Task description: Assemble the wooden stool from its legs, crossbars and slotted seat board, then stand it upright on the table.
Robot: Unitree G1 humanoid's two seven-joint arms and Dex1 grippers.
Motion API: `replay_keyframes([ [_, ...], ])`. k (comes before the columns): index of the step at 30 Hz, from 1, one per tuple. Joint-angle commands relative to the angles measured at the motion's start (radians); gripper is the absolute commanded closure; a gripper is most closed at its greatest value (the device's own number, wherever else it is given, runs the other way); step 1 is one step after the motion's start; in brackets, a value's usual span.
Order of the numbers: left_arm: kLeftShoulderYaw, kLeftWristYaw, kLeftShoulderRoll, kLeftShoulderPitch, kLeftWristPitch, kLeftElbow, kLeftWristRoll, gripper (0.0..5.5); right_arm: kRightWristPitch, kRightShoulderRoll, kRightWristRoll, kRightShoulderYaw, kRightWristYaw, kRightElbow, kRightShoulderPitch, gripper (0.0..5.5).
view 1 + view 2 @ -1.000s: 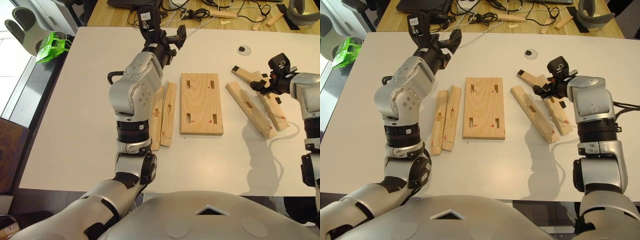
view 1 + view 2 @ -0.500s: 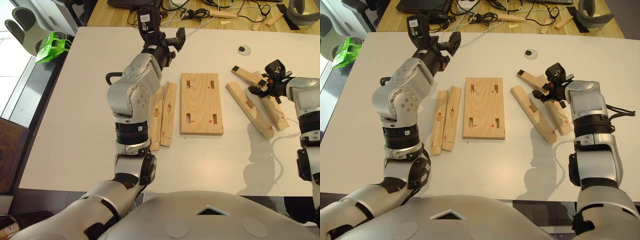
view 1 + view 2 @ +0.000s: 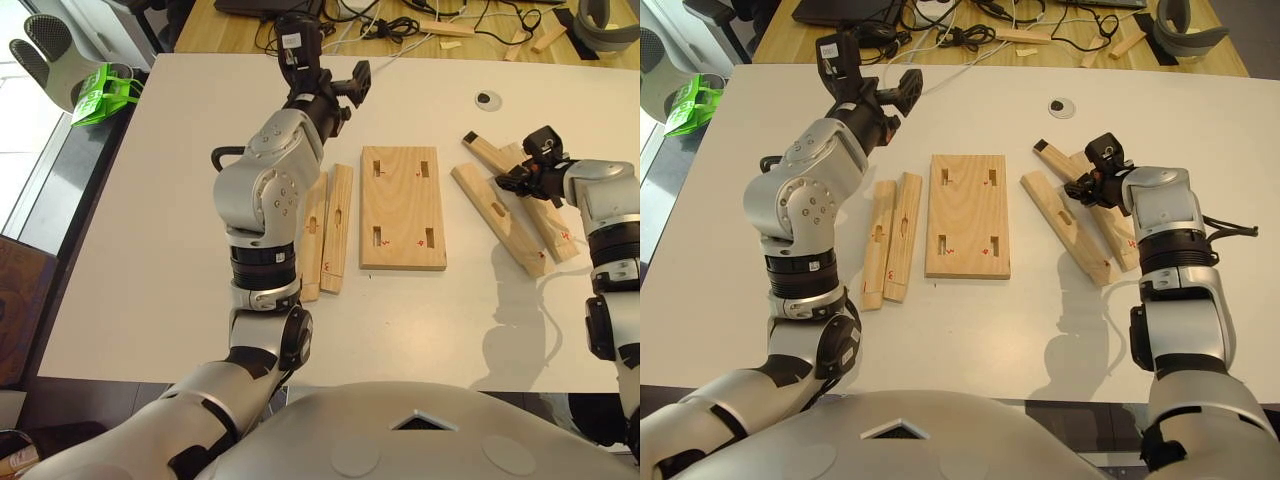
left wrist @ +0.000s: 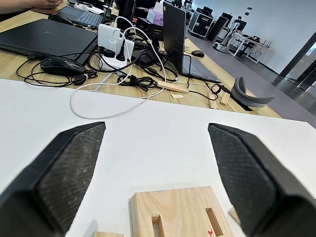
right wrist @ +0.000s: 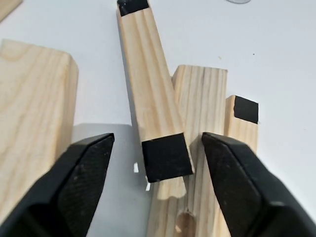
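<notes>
The slotted seat board (image 3: 402, 206) lies flat mid-table, and its far end (image 4: 180, 215) shows in the left wrist view. Two legs (image 3: 337, 226) (image 3: 314, 235) lie side by side to its left. On its right lie two more legs (image 3: 500, 218) (image 3: 545, 215) and two thin black-tipped crossbars (image 3: 487, 150). My right gripper (image 3: 515, 178) is low over these pieces and open. In the right wrist view the right gripper (image 5: 158, 170) straddles one crossbar's (image 5: 145, 84) black end, beside a leg (image 5: 34, 108). My left gripper (image 3: 345, 85) is open, raised behind the board, holding nothing.
A round grommet (image 3: 486, 99) sits in the white table top at the back right. Behind the table is a wooden desk (image 4: 29, 66) with laptops, a mouse and cables. A green object (image 3: 100, 95) lies beyond the table's left edge.
My right gripper has moved down and closer to one crossbar's black end. The left arm has barely shifted. No wooden part has moved.
</notes>
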Motion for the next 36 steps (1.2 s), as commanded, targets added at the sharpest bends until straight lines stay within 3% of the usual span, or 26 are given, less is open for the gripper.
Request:
replay_keyframes([
  [1, -0.003, 0.007, 0.008, 0.002, 0.012, -0.01, 0.012, 1.66, 0.025, 0.015, 0.001, -0.006, 0.002, -0.038, 0.019, 2.9],
  [8, 0.004, 0.003, 0.015, -0.002, 0.006, -0.002, 0.017, 1.66, 0.025, 0.017, -0.005, -0.026, -0.029, -0.092, 0.015, 4.11],
  [20, 0.014, 0.005, 0.023, -0.008, -0.004, 0.004, 0.02, 1.66, 0.117, 0.011, 0.007, -0.075, -0.076, -0.403, 0.034, 4.13],
  [27, -0.025, -0.062, 0.118, -0.067, -0.141, 0.068, 0.08, 1.66, -0.038, -0.116, -0.051, -0.019, 0.017, -0.587, 0.061, 4.13],
  [32, -0.063, -0.117, 0.184, -0.102, -0.302, 0.113, 0.149, 1.66, -0.25, -0.285, -0.044, -0.007, 0.253, -0.524, -0.04, 4.13],
  [36, -0.124, -0.173, 0.209, -0.098, -0.405, 0.116, 0.202, 1.66, -0.433, -0.329, -0.066, 0.001, 0.317, -0.468, -0.079, 4.13],
])
